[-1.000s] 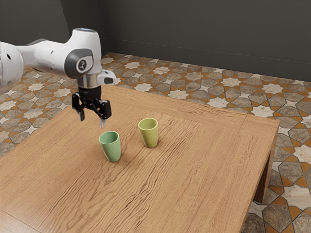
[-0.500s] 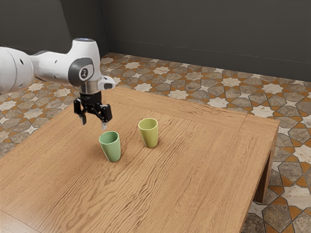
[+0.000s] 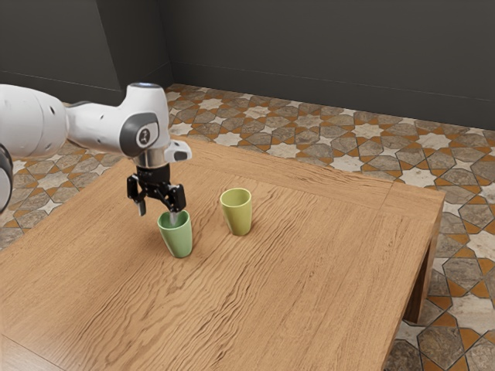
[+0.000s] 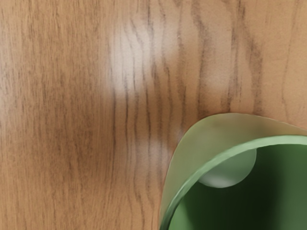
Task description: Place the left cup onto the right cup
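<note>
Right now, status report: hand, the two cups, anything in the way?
Hand open, low at the rim of the green cup. It stands upright on the table, not gripped yet. Yellow-green cup upright, apart from it. Nothing between them.

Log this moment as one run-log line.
phase: pre-grasp | tool: open over green cup rim | yellow-green cup: upright, apart, untouched | table: both cups standing | stack: not done

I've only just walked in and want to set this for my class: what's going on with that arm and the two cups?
The Franka arm's black claw hangs open at the rim of the green cup, the one on the exterior view's left. One finger seems to dip inside the cup, the other outside its wall. Nothing is gripped yet. Both cups stand upright on the wooden table, and the yellow-green cup stands apart, untouched.
</note>
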Controlling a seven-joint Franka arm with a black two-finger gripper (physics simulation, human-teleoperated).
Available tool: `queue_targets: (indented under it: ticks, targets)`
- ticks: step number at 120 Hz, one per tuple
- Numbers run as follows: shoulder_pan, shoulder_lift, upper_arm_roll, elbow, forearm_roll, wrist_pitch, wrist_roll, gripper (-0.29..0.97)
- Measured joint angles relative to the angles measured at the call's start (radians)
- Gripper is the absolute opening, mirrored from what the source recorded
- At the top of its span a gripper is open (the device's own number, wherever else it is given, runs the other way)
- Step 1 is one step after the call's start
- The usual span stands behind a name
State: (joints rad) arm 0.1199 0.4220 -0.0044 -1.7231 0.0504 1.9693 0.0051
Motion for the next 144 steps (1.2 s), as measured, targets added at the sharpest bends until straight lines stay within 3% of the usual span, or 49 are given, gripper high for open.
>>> queue_targets:
  ticks: [31,55,76,112,144]
  targets:
    - [0.001,0.023,-0.006,-0.035,-0.001,0.042,0.000,0.66]
    - [-0.001,0.027,-0.010,-0.034,0.001,0.059,0.000,0.19]
    - [-0.007,0.025,-0.012,-0.033,0.002,0.065,-0.005,0.00]
    - [-0.010,0.007,-0.019,0.005,0.014,0.059,-0.013,-0.08]
    - [-0.016,-0.004,-0.043,0.186,0.022,-0.030,-0.019,-0.10]
